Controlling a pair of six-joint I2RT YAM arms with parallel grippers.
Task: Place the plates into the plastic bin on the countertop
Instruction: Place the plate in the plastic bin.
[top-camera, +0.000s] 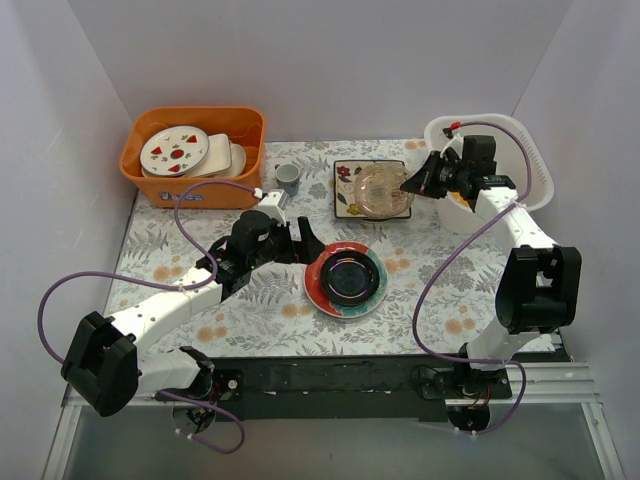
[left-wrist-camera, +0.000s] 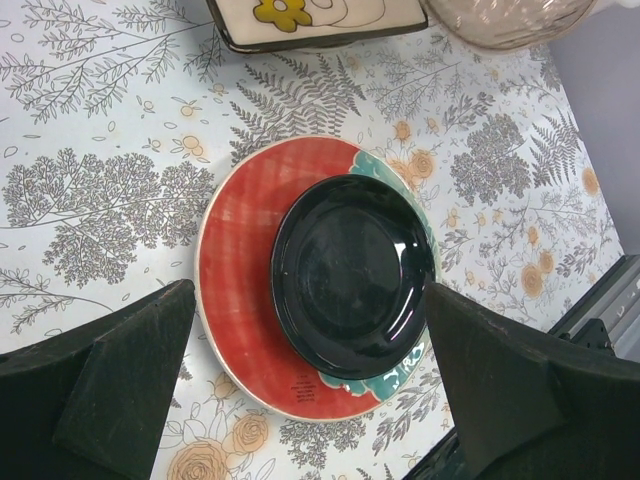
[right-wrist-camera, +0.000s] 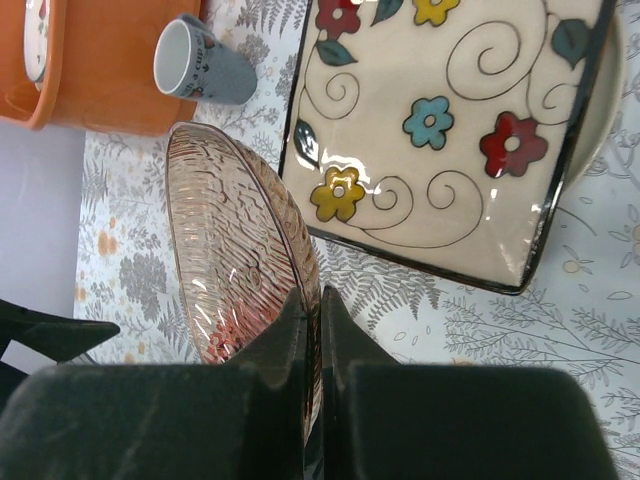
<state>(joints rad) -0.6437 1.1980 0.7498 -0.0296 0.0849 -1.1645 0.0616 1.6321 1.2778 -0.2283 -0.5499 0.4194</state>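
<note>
Right gripper (top-camera: 420, 183) clamped on the clear glass plate (top-camera: 385, 190) rim — plate tilted above the floral square plate (top-camera: 345, 196), beside the white bin (top-camera: 535, 160). Lift it clear of the bin's rim and lower inside before release. Left gripper (top-camera: 303, 243) open over the dark plate (top-camera: 348, 277).

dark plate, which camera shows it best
Left wrist: the dark plate fills the middle of the frame, seen whole from above, resting on the red-and-teal plate. Top external shows it whole but small. Right wrist does not show it.
</note>
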